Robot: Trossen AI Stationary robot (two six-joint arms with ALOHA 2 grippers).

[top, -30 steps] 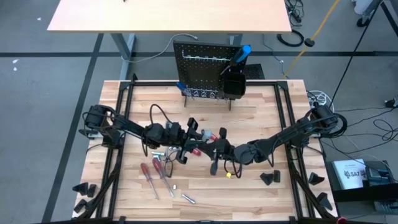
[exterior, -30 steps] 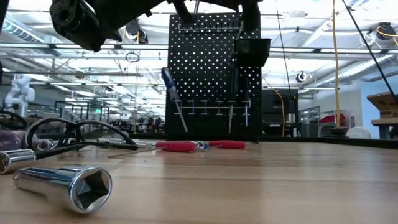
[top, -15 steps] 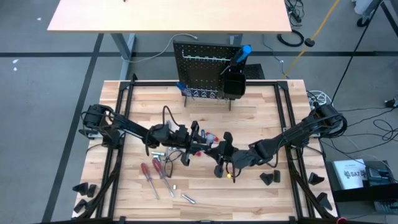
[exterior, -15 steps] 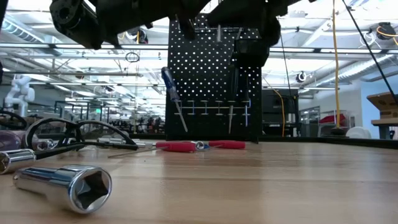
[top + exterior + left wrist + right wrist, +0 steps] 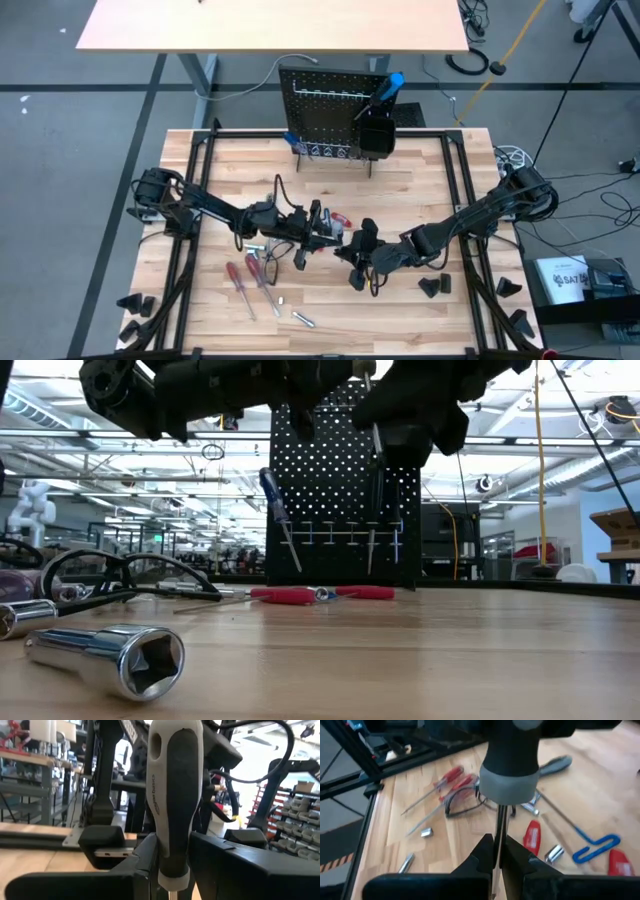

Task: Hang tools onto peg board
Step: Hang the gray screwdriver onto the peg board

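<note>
Pale wooden table (image 5: 400,175), peg board (image 5: 335,125) upright at its far edge. Mid-table, left gripper (image 5: 172,865) clamped on a grey-black screwdriver (image 5: 175,795) by the handle; right gripper (image 5: 497,852) pinched tight on its thin shaft. Tip hidden between fingers. Red screwdrivers (image 5: 240,280) loose nearby, beside a pair of glasses.

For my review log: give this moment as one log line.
left gripper: shut on screwdriver handle | right gripper: shut on its shaft | held: mid-air
</note>
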